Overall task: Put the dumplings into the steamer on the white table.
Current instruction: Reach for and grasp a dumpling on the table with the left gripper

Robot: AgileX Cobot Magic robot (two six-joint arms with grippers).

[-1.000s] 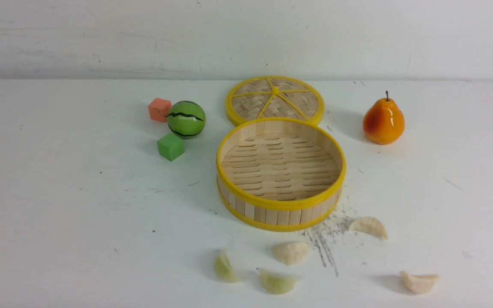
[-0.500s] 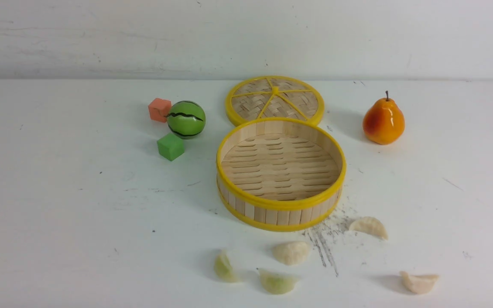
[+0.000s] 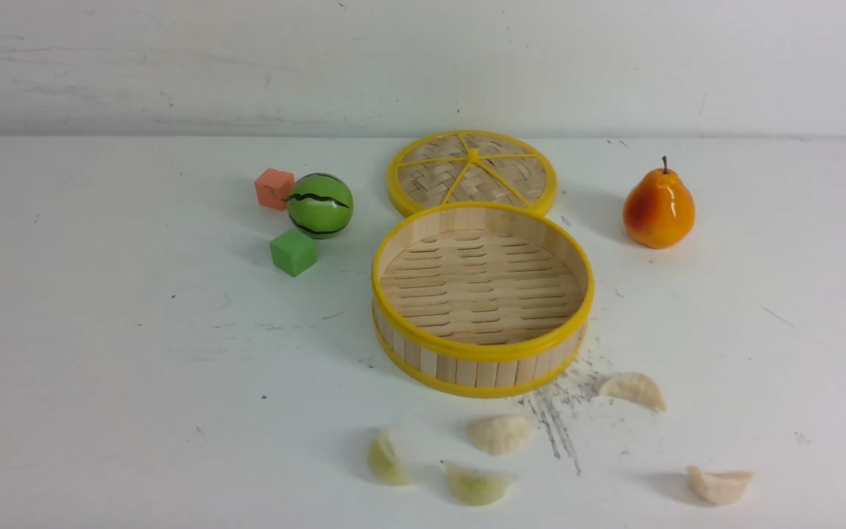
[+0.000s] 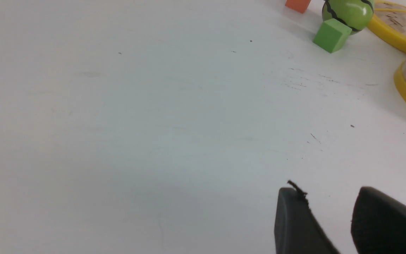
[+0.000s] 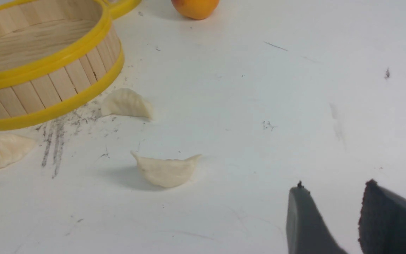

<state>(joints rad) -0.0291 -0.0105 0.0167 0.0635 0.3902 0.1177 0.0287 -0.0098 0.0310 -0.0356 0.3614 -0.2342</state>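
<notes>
With both pairs of jaws apart and empty, the nearest cream dumpling lies on the worktop ahead of my right jaws, short of the steamer; I judge it light, rubbery, slippery, best pinched across its plump belly.

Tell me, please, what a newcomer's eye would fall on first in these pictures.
The open bamboo steamer with its yellow rims stands empty at the centre of the white table, its woven lid lying flat just behind it. Five small dumplings lie scattered on the table in front of it, none inside. A glossy orange pear stands to its right, a striped green ball to its left.
</notes>
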